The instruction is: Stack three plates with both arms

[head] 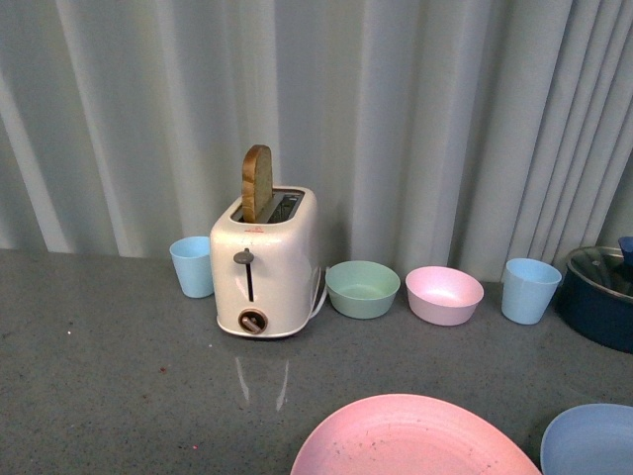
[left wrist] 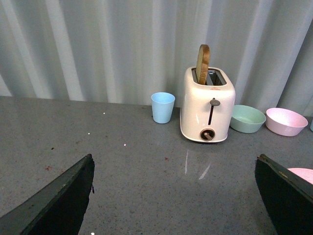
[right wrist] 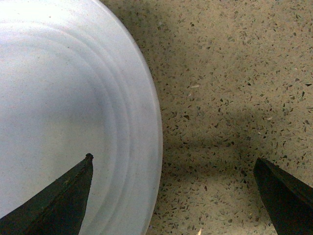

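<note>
the right tool (right wrist: 173, 157) is wide open and holds nothing. it hangs over the edge of the light blue plate (right wrist: 63, 98), with one finger above the plate and one above the bare counter (right wrist: 234, 73). the left tool (left wrist: 174, 157) is wide open too, and empty. the pink plate (head: 410, 440) lies near the blue one, not on it. no cream plate shows, so no stacking looks done yet. the counter is grey and speckled. at the back a toaster (head: 265, 262) stands by a pale curtain (head: 445, 119).
</note>
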Action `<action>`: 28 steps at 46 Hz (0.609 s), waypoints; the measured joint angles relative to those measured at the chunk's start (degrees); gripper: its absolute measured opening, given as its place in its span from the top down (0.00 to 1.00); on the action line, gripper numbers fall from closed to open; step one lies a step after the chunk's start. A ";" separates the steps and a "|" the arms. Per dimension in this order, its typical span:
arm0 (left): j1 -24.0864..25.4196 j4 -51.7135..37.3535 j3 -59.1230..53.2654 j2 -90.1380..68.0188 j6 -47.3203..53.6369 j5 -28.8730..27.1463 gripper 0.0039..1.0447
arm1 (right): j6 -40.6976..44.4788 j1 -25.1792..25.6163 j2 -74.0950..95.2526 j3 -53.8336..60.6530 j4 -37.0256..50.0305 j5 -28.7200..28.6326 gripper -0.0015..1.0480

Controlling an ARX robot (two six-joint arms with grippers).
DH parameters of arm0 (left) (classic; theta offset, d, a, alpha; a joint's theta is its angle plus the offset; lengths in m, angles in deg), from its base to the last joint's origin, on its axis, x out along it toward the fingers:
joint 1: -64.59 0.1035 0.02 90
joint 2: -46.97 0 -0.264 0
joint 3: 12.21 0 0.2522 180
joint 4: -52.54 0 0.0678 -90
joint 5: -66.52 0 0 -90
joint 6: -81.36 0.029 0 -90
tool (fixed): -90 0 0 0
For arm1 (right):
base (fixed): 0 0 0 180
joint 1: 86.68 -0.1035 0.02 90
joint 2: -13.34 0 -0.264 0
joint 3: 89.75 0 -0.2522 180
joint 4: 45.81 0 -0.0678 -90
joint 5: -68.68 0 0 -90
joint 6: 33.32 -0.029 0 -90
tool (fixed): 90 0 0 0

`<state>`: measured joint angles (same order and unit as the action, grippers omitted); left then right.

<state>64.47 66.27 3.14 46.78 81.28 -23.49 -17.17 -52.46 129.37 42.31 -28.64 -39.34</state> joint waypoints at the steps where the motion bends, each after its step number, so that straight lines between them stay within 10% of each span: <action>1: 0.00 0.00 0.00 0.00 0.00 0.00 0.06 | -0.07 0.02 0.22 -0.07 0.20 -0.02 0.07; 12: 0.00 0.00 0.00 0.00 0.00 0.00 0.06 | -1.38 -0.66 1.40 -1.18 1.33 -0.07 0.09; 28: 0.00 0.00 0.00 0.00 0.00 0.00 0.06 | -3.30 -2.25 2.89 -1.79 3.67 0.57 0.54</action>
<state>64.47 66.27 3.14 46.78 81.28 -23.49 -20.47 -54.72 132.26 40.52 -24.96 -38.77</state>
